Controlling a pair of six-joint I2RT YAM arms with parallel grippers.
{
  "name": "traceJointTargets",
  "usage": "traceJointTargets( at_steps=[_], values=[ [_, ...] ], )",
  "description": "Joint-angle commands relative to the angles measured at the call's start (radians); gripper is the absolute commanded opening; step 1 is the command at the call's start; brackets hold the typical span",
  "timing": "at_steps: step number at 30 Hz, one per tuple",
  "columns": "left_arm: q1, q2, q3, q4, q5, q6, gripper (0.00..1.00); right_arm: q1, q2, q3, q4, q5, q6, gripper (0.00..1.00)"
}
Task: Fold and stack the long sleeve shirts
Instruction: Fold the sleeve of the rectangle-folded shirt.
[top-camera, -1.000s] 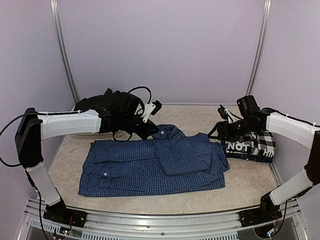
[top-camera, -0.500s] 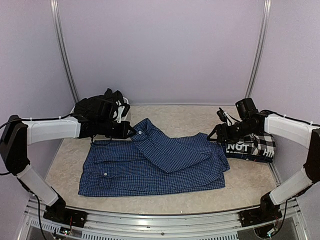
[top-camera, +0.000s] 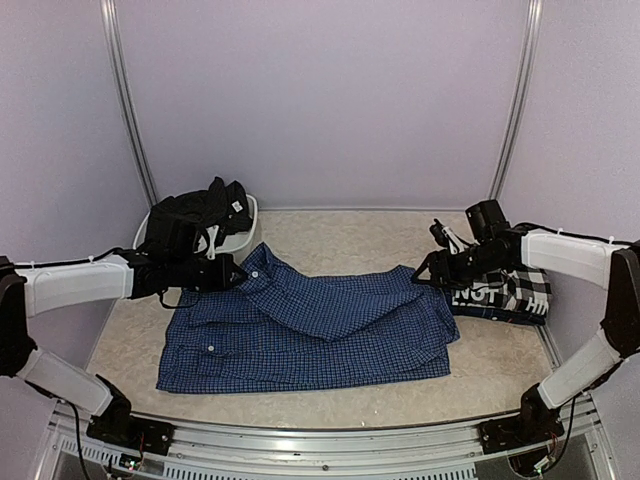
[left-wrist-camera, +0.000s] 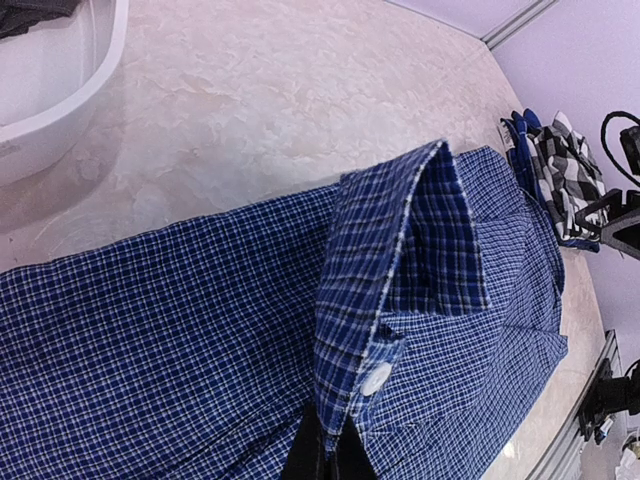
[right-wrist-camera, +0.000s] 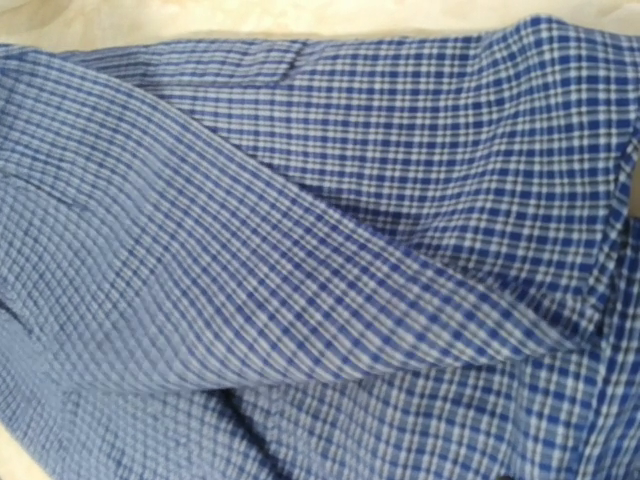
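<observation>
Right wrist cam is mostly blue shirt (right-wrist-camera: 300, 250) with pale table along the top edge, no fingers showing. From above, the right gripper (top-camera: 432, 272) is part open. The left gripper (left-wrist-camera: 322, 452) is chopped by the bottom edge. The check shirt (top-camera: 530, 290) behind the right jaws has its lettering half hidden.

The table (top-camera: 350, 232) has a pale beige, marbled top that fills the lower half of the top view, with lilac walls behind it and at both sides. A blue checked shirt (top-camera: 300, 335) lies spread across the centre, partly folded, with one buttoned sleeve slanting toward the middle left of the frame. At the right edge a folded black-and-white checked shirt (top-camera: 518, 290) with white lettering touches the blue one. A white tub (top-camera: 247, 218) stands at the back left.
</observation>
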Motion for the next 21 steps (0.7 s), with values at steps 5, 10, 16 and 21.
traceJointTargets(
  at_steps=[5, 10, 16, 21],
  values=[
    [0.009, -0.063, -0.085, 0.062, -0.022, -0.052, 0.00, 0.027, 0.101, 0.042, 0.116, 0.013, 0.010, 0.68],
    [0.009, -0.070, -0.101, 0.062, -0.054, -0.053, 0.00, 0.044, 0.149, 0.065, 0.150, 0.014, 0.016, 0.68],
    [0.009, -0.077, -0.128, 0.072, -0.089, -0.060, 0.00, 0.075, 0.219, 0.111, 0.166, 0.021, 0.012, 0.67],
    [0.011, -0.072, -0.149, 0.074, -0.120, -0.058, 0.00, 0.091, 0.257, 0.131, 0.169, 0.022, 0.010, 0.66]
  ],
)
